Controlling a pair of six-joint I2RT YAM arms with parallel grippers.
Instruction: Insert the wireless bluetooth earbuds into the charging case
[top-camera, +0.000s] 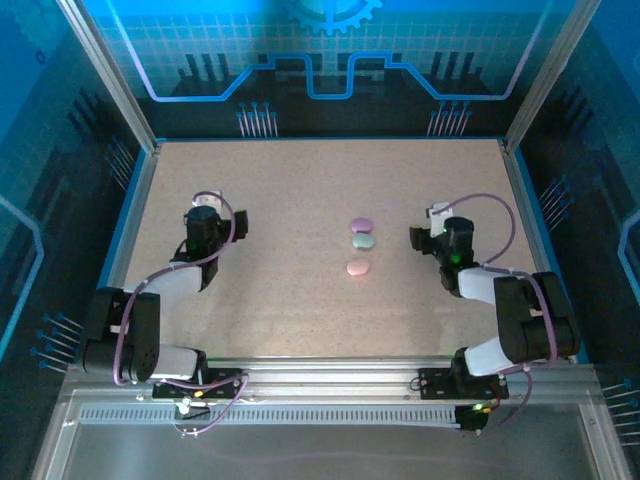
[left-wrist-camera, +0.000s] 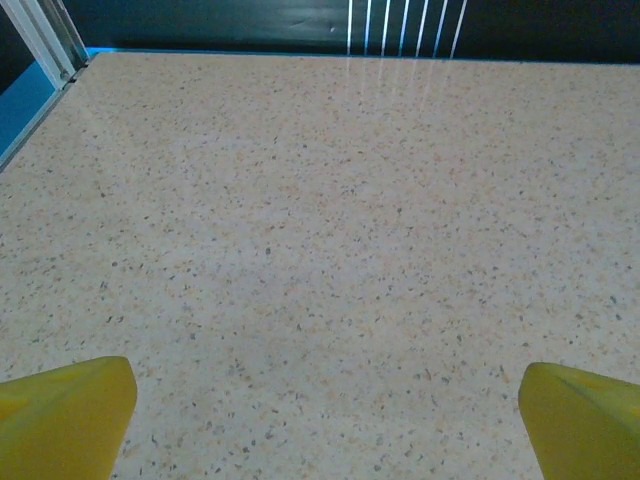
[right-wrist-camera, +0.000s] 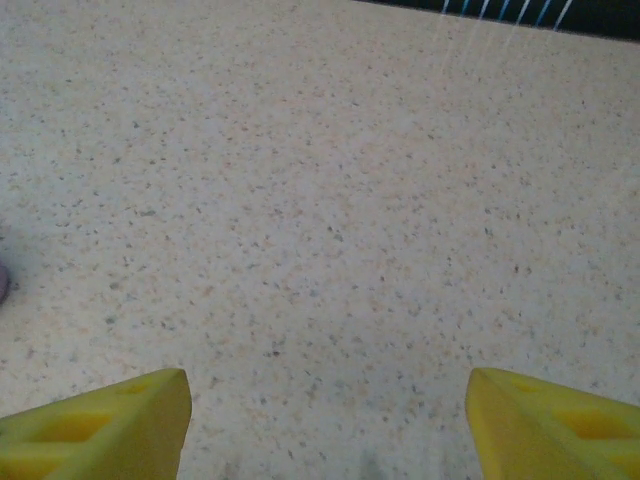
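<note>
Three seemingly closed cases (top-camera: 363, 241) overhead

The top view looks steeply down from high behind the near edge, far enough to take in the whole counter (top-camera: 300, 190). Each wrist view sits low and close behind its own tool, the left tool (left-wrist-camera: 325, 400) and the right tool (right-wrist-camera: 328, 400), facing forward across that same speckled counter.

I can read no words, numbers or brand marks. The three small pebble-shaped cases (top-camera: 363, 241), purple, pale green and pink, are too tiny for me to tell any lettering. The blue back panel (top-camera: 200, 40) bears just a gear outline (top-camera: 330, 12) and lines.
</note>
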